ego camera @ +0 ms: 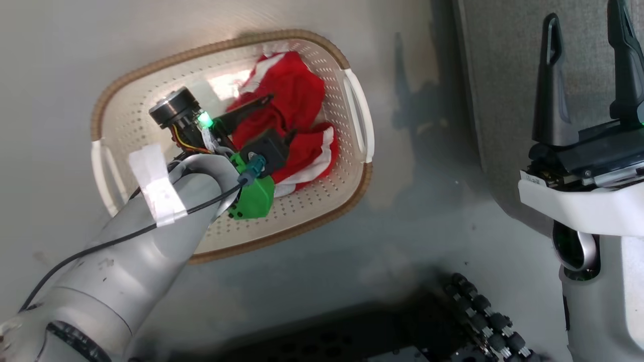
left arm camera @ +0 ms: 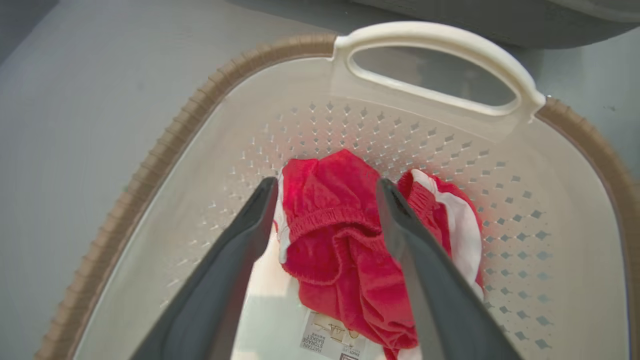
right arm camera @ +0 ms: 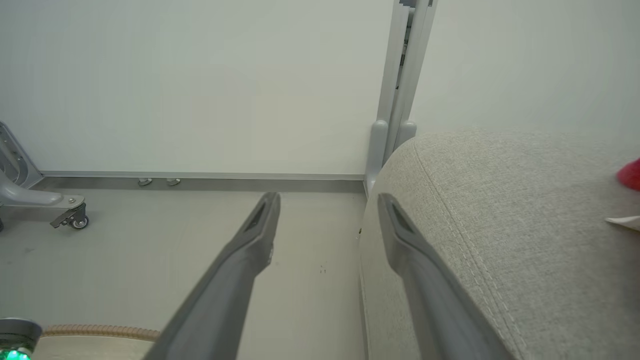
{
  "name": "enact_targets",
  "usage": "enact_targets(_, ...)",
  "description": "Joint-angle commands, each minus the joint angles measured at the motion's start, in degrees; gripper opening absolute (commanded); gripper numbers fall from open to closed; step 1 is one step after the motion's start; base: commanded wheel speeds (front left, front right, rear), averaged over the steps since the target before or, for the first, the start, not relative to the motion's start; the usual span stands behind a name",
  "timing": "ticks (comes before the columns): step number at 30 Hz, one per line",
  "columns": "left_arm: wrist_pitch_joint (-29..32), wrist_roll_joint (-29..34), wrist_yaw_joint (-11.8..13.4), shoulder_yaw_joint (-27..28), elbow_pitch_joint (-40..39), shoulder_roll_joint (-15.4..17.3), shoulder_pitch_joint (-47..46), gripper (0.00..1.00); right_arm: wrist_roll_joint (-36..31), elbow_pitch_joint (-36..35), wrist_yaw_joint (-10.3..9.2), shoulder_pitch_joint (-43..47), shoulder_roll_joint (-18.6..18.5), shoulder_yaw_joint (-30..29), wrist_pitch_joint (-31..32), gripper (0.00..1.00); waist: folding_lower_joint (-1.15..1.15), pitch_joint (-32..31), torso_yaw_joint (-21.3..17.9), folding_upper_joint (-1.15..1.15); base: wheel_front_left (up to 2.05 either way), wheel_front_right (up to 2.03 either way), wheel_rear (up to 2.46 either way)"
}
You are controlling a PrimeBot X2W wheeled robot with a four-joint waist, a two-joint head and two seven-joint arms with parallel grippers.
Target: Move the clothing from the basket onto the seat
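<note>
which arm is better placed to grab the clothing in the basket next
Left. The left gripper, open, is above the red clothing in the basket. The right gripper hangs open by the seat, away from the basket.

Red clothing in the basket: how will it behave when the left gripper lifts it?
Likely floppy: the clothing lies crumpled in soft folds, so it should drape from a pinch. Probably light, being thin fabric. The bunched waistband ahead of the open left gripper may grip well; trailing hems might snag the basket.
</note>
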Motion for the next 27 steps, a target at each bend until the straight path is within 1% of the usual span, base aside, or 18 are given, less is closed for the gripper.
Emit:
enact_targets(1,0.0,-1.4,-0.1,-2.4,1.2,0.7,-1.9,1.00,0.2,-0.6,-0.05,-0.9,0.2,0.4,-0.1,1.00,-0.02,4.3,-3.8,0.66,0.00,0.00,0.00)
enact_targets(4,0.0,-4.6,-0.1,-7.3,3.7,0.3,-3.8,1.00,0.2,-1.5,-0.05,-0.8,0.3,1.1,-0.1,1.00,-0.02,5.0,-4.3,0.66,0.00,0.00,0.00)
enact_targets(6,0.0,-6.7,-0.1,-9.9,5.0,-0.1,-5.1,1.00,1.4,-2.4,-0.05,-1.0,0.4,0.9,-0.1,1.00,-0.02,5.7,-4.4,0.66,0.00,0.00,0.00)
enact_targets(9,0.3,-9.0,-0.1,-12.7,7.3,-0.4,-6.8,1.00,2.1,-3.2,-0.05,-1.3,0.4,1.2,-0.1,1.00,-0.02,6.7,-4.7,0.66,0.00,0.00,0.00)
enact_targets(12,0.9,-9.3,-0.1,-14.4,9.4,-1.2,-8.3,1.00,2.6,-3.4,-0.05,-1.5,0.4,1.4,-0.1,1.00,-0.02,7.5,-5.0,0.66,0.00,0.00,0.00)
enact_targets(14,1.5,-7.6,-0.1,-14.9,10.9,-1.6,-9.5,1.00,2.6,-3.4,-0.05,-1.7,0.4,1.4,-0.1,1.00,-0.02,7.9,-5.1,0.66,0.00,0.00,0.00)
enact_targets(18,3.5,-6.5,-0.1,-15.3,13.9,-2.7,-10.0,1.00,2.5,-3.5,-0.06,-1.5,0.4,1.7,-0.1,1.00,-0.02,8.5,-5.3,0.66,0.00,0.00,0.00)
enact_targets(21,5.2,-4.6,-0.1,-15.3,15.5,-3.3,-8.8,1.00,2.7,-3.6,-0.05,-1.4,0.4,2.0,-0.1,1.00,-0.02,8.6,-5.6,0.66,0.00,0.00,0.00)
enact_targets(25,7.9,-2.3,0.0,-15.3,17.4,-2.8,-8.2,1.00,2.7,-3.7,-0.05,-1.7,0.4,2.4,-0.1,1.00,-0.02,8.9,-6.1,0.66,0.00,0.00,0.00)
enact_targets(26,8.4,-0.9,-0.1,-15.3,18.2,-2.5,-8.7,1.00,3.2,-4.0,-0.05,-1.9,0.4,2.5,-0.1,1.00,-0.02,9.1,-6.3,0.66,0.00,0.00,0.00)
enact_targets(27,8.3,-0.5,-0.1,-15.3,18.6,-2.2,-9.2,1.00,3.4,-4.0,-0.05,-1.9,0.4,2.4,-0.1,1.00,-0.02,9.3,-6.3,0.66,0.00,0.00,0.00)
